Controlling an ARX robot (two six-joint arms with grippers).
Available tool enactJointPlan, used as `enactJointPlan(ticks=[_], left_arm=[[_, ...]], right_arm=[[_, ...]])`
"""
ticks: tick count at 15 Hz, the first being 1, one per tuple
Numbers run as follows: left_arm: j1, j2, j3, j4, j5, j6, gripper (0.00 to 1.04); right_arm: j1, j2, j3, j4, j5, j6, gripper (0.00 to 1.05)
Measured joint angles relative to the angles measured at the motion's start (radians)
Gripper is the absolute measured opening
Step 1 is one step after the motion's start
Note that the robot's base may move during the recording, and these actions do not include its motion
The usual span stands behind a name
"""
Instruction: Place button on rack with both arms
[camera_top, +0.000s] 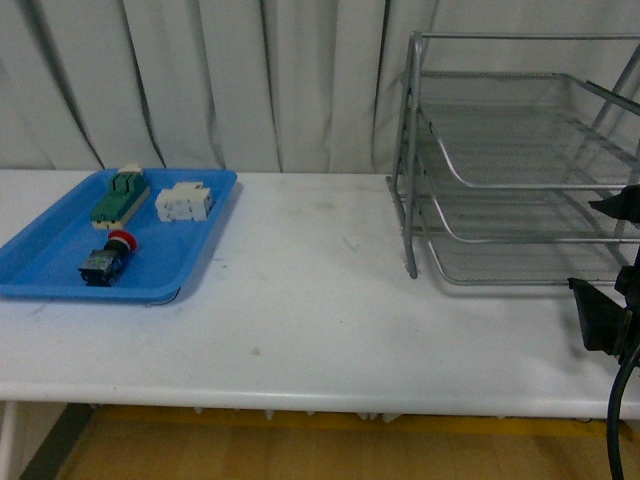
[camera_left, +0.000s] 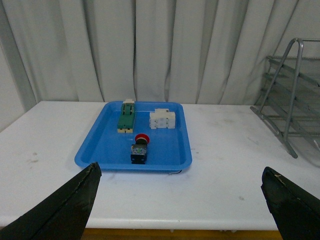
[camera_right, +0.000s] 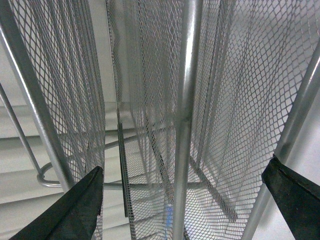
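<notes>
The button (camera_top: 108, 256) lies on its side in the blue tray (camera_top: 60, 285), red cap toward the back; the left wrist view shows it too (camera_left: 140, 148). The silver wire rack (camera_top: 520, 180) stands at the table's right, with three tiers. My left gripper (camera_left: 180, 200) is open and empty, at the table's front edge, well short of the tray (camera_left: 100, 155). My right gripper (camera_right: 185, 200) is open and empty, right up against the rack's mesh and tubes (camera_right: 182, 100). Part of the right arm (camera_top: 605, 315) shows at the right edge of the front view, beside the rack.
A green-and-cream block (camera_top: 120, 198) and a white block (camera_top: 184, 202) lie at the back of the blue tray. A white curtain hangs behind the white table (camera_top: 300, 290). The rack's left end also shows in the left wrist view (camera_left: 287, 100).
</notes>
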Motion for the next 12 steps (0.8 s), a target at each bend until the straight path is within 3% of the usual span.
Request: enactJointPlan(ticks=[2, 10, 12], left_arm=[[0.000, 0.000, 0.000, 0.000, 0.000, 0.000, 0.98], [0.000, 0.000, 0.000, 0.000, 0.000, 0.000, 0.98], [0.000, 0.000, 0.000, 0.000, 0.000, 0.000, 0.98]], right_arm=[[0.000, 0.017, 0.034, -0.002, 0.000, -0.011, 0.98], [0.004, 0.024, 0.034, 0.004, -0.001, -0.032, 0.04], [0.005, -0.021, -0.043, 0.006, -0.003, -0.034, 0.04]])
